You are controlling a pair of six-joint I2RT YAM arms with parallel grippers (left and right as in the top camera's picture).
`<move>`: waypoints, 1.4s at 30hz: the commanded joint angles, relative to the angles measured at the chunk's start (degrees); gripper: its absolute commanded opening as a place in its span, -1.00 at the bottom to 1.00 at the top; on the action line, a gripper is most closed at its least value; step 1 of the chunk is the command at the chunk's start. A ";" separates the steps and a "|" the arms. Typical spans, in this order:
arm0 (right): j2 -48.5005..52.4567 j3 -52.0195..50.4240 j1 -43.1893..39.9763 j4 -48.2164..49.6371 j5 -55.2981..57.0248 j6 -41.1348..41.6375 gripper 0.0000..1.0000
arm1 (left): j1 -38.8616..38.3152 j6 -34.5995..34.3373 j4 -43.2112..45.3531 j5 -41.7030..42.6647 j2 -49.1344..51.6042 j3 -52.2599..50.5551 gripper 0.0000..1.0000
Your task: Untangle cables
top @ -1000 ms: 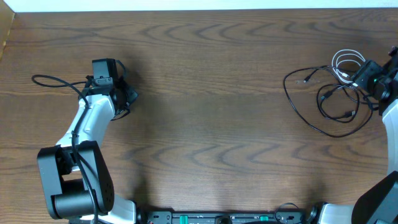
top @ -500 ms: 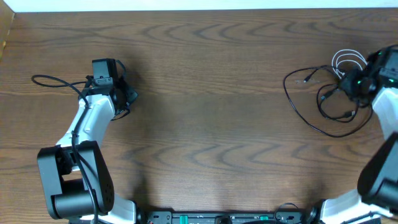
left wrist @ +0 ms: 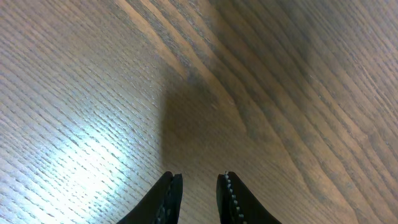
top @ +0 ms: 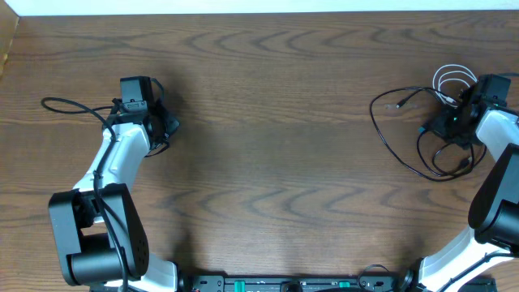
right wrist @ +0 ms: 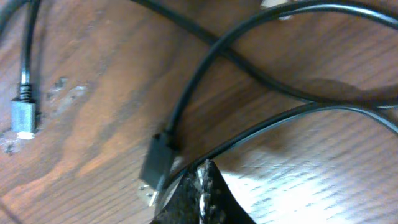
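Cables point(right wrist: 186, 93) cropped, plug point(right wrist: 157, 160) seemingly blurred

1. The black cables point(top: 389, 148) loop near the desk's point(top: 268, 122) right edge.
2. A white cable point(top: 454, 78) coils just beyond them.
3. The right claw point(top: 442, 127) sits over the black loops.
4. The left claw point(top: 166, 126) is near the left edge.

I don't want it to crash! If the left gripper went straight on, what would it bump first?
Probably just the wooden table: the left gripper points at bare wood, nothing else ahead; depth is unclear.
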 commanded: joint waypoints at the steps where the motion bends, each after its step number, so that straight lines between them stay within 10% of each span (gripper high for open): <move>1: -3.23 0.11 0.22 1.95 -11.58 -0.98 -0.89 | -0.13 0.31 -0.28 -0.28 -0.22 -0.35 -0.53; 10: -5.79 0.07 4.79 4.79 -26.32 -3.28 -0.70 | -1.27 10.14 1.31 10.10 -0.22 -0.33 -0.68; 35: -5.60 -0.96 38.82 3.78 8.48 -6.36 -0.24 | -3.82 13.51 2.43 11.26 -0.22 -0.33 -0.28; 37: -5.60 -1.07 39.63 4.35 8.46 -5.14 -0.02 | -3.82 13.51 2.38 11.26 -0.22 -0.33 -0.24; 39: -5.60 -1.11 40.13 4.66 8.44 -3.98 0.87 | -3.82 13.51 2.19 11.26 -0.22 -0.33 -0.11; 40: -5.60 -1.11 40.30 4.66 8.44 -3.65 0.99 | -3.82 13.51 2.05 11.23 -0.22 -0.33 0.00; 42: -5.60 -1.11 40.54 4.66 8.39 -3.65 0.98 | -3.82 13.49 1.97 11.26 -0.22 -0.33 0.70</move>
